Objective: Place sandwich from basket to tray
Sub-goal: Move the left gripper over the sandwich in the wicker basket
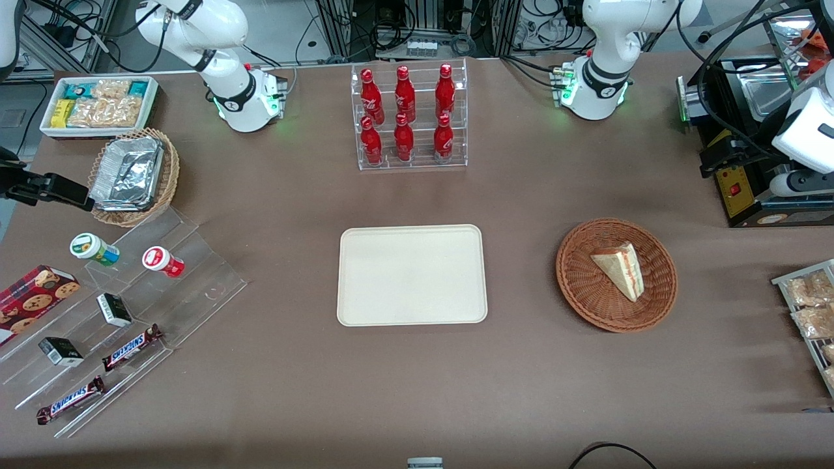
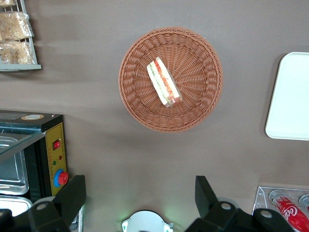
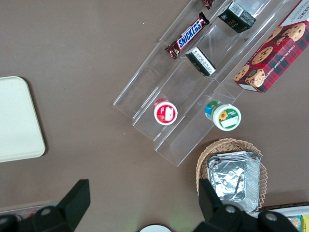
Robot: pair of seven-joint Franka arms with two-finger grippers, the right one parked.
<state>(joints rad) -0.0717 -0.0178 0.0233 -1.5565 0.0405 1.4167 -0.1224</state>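
Hand (image 2: 140,195) hangs high above the table, fingers spread wide and empty; sandwich (image 1: 621,270) lies untouched in the basket (image 1: 580,286), tray (image 1: 412,275) bare, so nothing is done yet.

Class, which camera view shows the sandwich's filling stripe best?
The left wrist view: the sandwich lies in the basket, stripe facing up, below the open hand. The front view shows mostly bread; the right wrist view misses it.

The front cam looks steeply down over the whole counter (image 1: 417,404). My wrist cam stares straight down from high up, my gripper (image 2: 140,195) spread open, sharing the basket (image 2: 203,104) and tray (image 2: 289,101) edge with it.
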